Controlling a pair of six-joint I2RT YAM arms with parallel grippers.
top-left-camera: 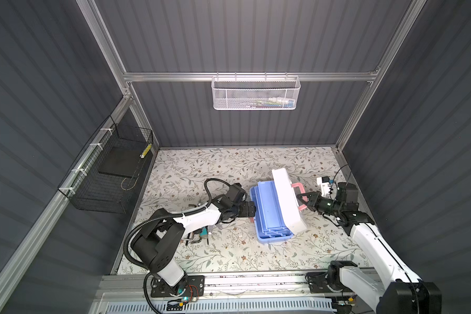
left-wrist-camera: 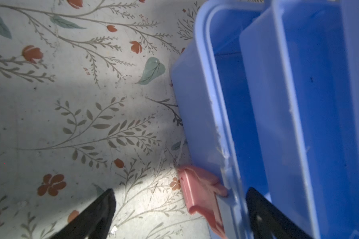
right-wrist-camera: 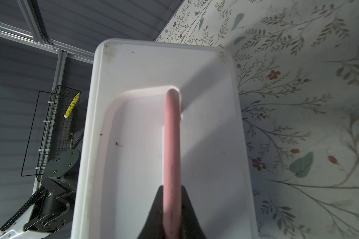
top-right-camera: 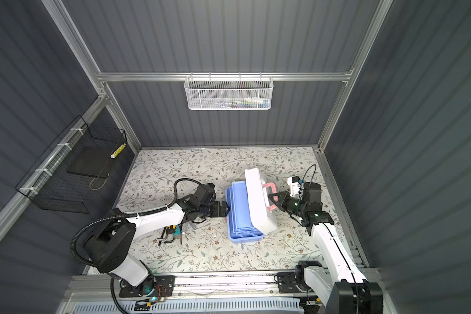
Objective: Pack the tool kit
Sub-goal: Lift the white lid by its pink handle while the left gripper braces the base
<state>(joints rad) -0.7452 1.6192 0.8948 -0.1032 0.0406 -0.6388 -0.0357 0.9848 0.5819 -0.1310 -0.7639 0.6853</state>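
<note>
The tool kit sits mid-table: stacked light blue trays [top-left-camera: 269, 209] [top-right-camera: 241, 209] with the white lid [top-left-camera: 286, 198] [right-wrist-camera: 133, 144] swung up on edge. My right gripper [top-left-camera: 302, 199] [right-wrist-camera: 172, 207] is shut on the lid's pink handle [top-left-camera: 299, 187] [right-wrist-camera: 172, 134]. My left gripper [top-left-camera: 252, 209] [left-wrist-camera: 180, 213] stands open astride the blue case's side wall [left-wrist-camera: 195, 103], one finger [left-wrist-camera: 263, 213] inside and the other on the table side, with the pink latch [left-wrist-camera: 197, 190] between them. The trays [left-wrist-camera: 319, 103] look empty. Small loose tools [top-left-camera: 199, 236] [top-right-camera: 172, 233] lie under the left arm, partly hidden.
A white mesh basket [top-left-camera: 254, 93] holding small items hangs on the back rail. A black wire basket [top-left-camera: 112, 174] on the left wall holds a dark slab and a yellow tool [top-left-camera: 147, 151]. Floral table surface [top-left-camera: 229, 168] surrounds the kit.
</note>
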